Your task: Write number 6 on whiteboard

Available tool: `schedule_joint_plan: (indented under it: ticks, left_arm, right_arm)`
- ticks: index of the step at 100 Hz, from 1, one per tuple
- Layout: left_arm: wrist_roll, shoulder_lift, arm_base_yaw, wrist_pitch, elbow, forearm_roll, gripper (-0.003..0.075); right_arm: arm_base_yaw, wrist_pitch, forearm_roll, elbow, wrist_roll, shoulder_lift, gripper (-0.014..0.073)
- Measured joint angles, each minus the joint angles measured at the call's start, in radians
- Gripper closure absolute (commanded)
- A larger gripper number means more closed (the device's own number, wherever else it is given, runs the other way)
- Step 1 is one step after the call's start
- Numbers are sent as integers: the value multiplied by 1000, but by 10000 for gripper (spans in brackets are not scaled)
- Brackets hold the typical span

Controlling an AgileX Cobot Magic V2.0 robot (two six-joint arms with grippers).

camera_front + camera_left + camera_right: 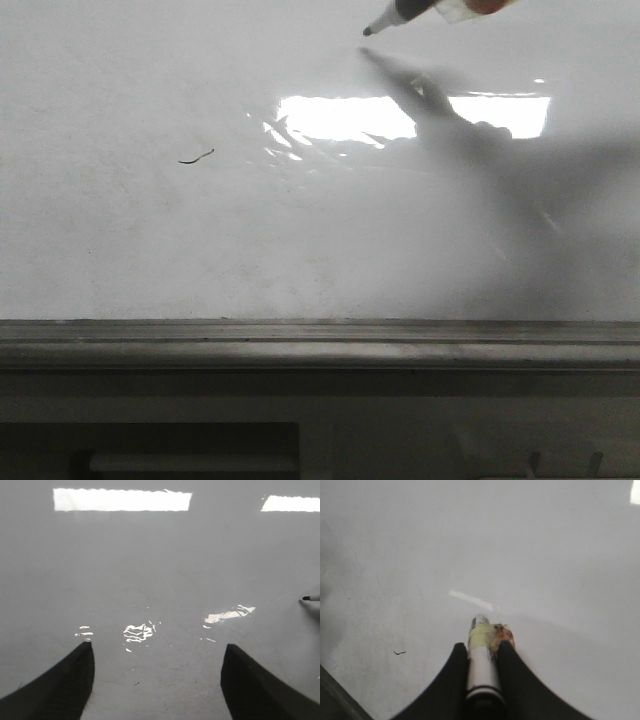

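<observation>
The whiteboard is glossy white and fills most of all views. No number 6 is in view on it. My right gripper is shut on a white marker with yellowish tape round its front end. In the front view the marker enters at the top right, dark tip pointing down-left, and its shadow lies slightly apart from the tip. My left gripper hangs open over bare board with nothing between its fingers. The marker tip shows at the edge of the left wrist view.
A short black squiggle marks the board left of centre and also shows in the right wrist view as the squiggle. A bright light glare sits mid-board. A grey metal ledge runs along the near edge.
</observation>
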Motion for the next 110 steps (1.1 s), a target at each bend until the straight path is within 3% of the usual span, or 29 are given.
schedule_joint_plan:
  ticks: [19,47,70,86,110]
  left_arm:
    - [0,0,0,0,0,0,230]
    - [0,0,0,-5,0,0,230]
    - [0,0,0,-5,0,0,230]
    - [0,0,0,-7,0,0,230]
    - [0,0,0,-7,0,0,230]
  right_arm:
    - [0,34,2,-67,4,100,638]
    - [0,295,-15,-94,4,147,638]
    - [-102,441,-25,-94,5,120,638]
    - [-162,435,-25,-94,7,68,638]
    - [-153,390,-25,-105,7,71,638]
